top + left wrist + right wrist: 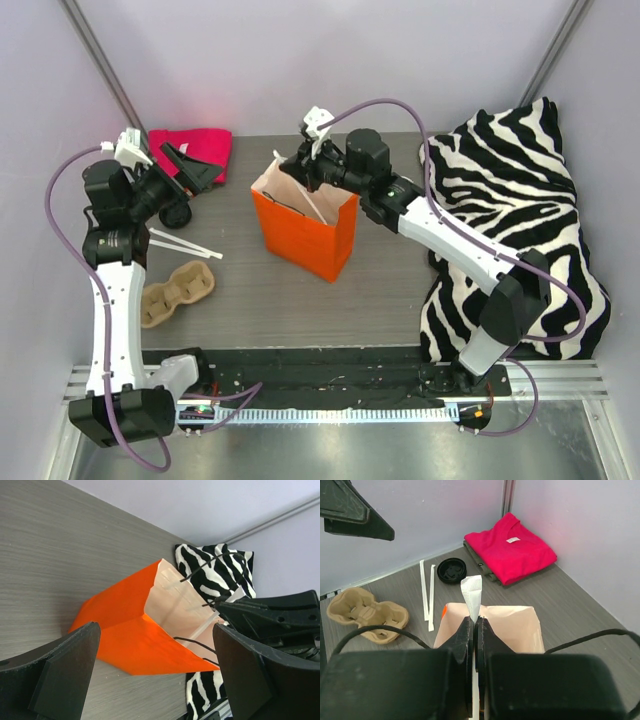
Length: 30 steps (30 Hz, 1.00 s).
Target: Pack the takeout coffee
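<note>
From above, we see the orange bag (305,225) standing open at the middle of the table (240,300). The right gripper (303,165) sits at its mouth from the upper right with its fingers pressed together; what they pinch is too small to tell here. The left gripper (195,168) hangs at the upper left with its fingers spread wide and nothing between them. Below it lie two white straws (185,245) and the tray (175,293). A red shirt (190,145) lies at the top left and a zebra cloth (510,200) fills the right side.

In the left wrist view, the two spread fingers frame the bag, which lies well apart from them; its pale inside faces us, and no print shows on it.

In the right wrist view, the closed fingers pinch a white strip (471,592) that rises out of the bag's mouth at the centre; it is not the bag's handle. A round black lid (451,571) lies flat on the table at the upper middle, just beside the straws. The cup itself we cannot make out in any view, and the gripper hides most of the bag's inside. The shirt carries a small white label (510,540) at its collar, too small to read. We find no other writing.
</note>
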### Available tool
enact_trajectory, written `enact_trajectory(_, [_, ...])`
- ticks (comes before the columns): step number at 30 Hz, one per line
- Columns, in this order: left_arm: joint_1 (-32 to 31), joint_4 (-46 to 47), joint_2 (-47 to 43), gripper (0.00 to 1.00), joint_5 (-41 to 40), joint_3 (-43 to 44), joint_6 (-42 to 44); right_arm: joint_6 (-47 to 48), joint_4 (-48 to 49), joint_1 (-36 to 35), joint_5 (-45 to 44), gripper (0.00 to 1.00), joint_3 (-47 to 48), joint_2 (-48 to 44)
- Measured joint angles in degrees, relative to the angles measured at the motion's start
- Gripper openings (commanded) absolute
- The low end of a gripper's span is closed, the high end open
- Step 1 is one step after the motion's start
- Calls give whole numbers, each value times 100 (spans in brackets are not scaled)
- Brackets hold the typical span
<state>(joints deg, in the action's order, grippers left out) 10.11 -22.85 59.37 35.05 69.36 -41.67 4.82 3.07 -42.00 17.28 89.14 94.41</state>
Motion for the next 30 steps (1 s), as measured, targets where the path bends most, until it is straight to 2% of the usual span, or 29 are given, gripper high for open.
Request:
enact_trajectory(7, [79, -76, 192, 100, 4, -20, -17, -225, 146, 13, 4, 1, -409, 13])
enact_trajectory(10, [85, -72, 258, 100, 9, -20, -28, -304, 179, 13, 4, 9, -518, 13])
enact_trajectory(13, [90, -74, 337, 100, 9, -20, -39, -380, 168, 26, 0, 27, -605, 13])
enact_trajectory(14, [90, -76, 361, 100, 9, -20, -37, -393, 157, 33, -2, 35, -623, 13])
enact_trajectory(23, [107, -227, 522, 100, 9, -7, 48, -522, -157, 68, -31, 50, -457, 11])
enact_trajectory(28, [118, -540, 695, 100, 0, 179, 348, -603, -417, 90, -50, 68, 13, -55])
enact_trajectory(30, [118, -721, 739, 100, 0, 326, 535, -612, -586, 118, -79, 71, 184, -197])
